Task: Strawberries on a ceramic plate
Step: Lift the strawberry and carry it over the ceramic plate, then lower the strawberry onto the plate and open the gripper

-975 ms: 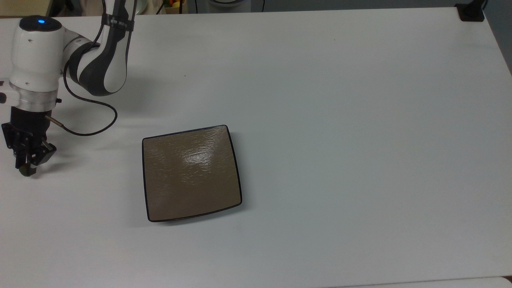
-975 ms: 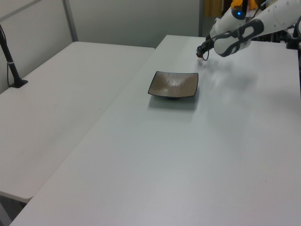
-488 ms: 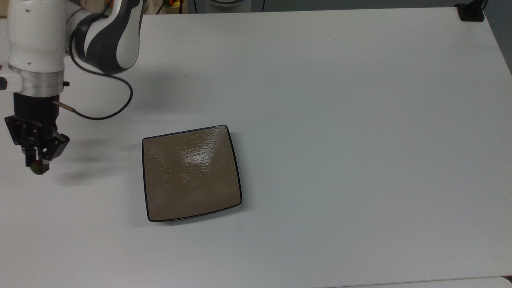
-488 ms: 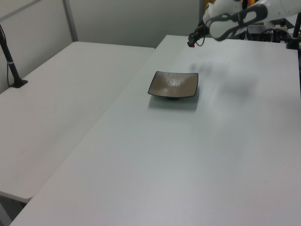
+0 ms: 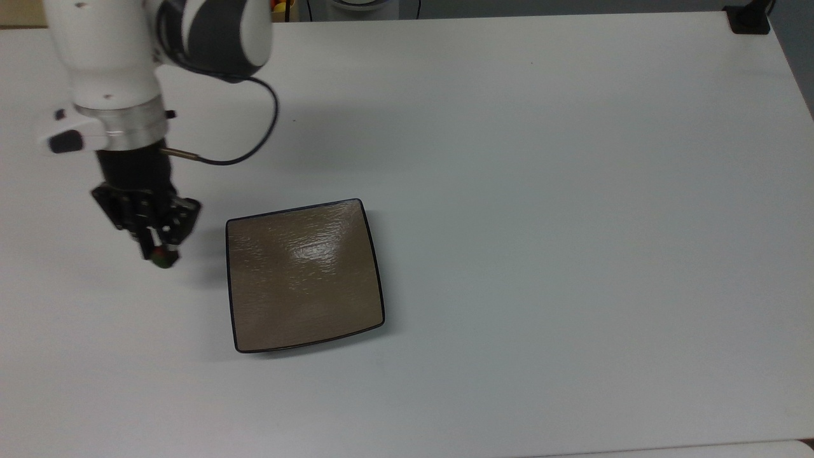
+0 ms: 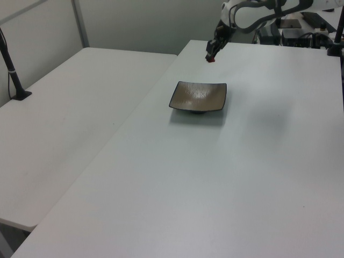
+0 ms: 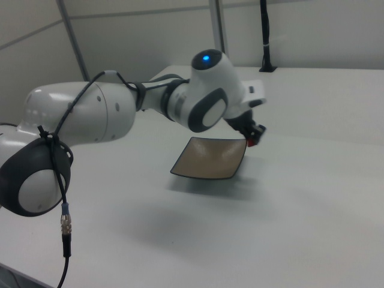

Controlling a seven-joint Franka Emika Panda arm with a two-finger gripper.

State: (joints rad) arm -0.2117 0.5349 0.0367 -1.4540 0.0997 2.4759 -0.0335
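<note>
Strawberry (image 5: 164, 257) sits pinched between the tips of my pincer (image 5: 159, 253), its red body and a bit of green showing just below the black fingers. From the top view I see the pincer hanging above the white table (image 5: 540, 191), just beside the plate's (image 5: 305, 277) edge on the top view's left, and not over the plate itself. The plate lies flat on the table, a square tan-brown dish with a thin dark rim, well away from the table's far corners. In the left view the pincer (image 6: 211, 55) with its red speck hangs beyond the plate (image 6: 198, 97), towards the table's far edge. In the right view the berry (image 7: 251, 143) shows red by the plate's (image 7: 210, 159) far corner.
</note>
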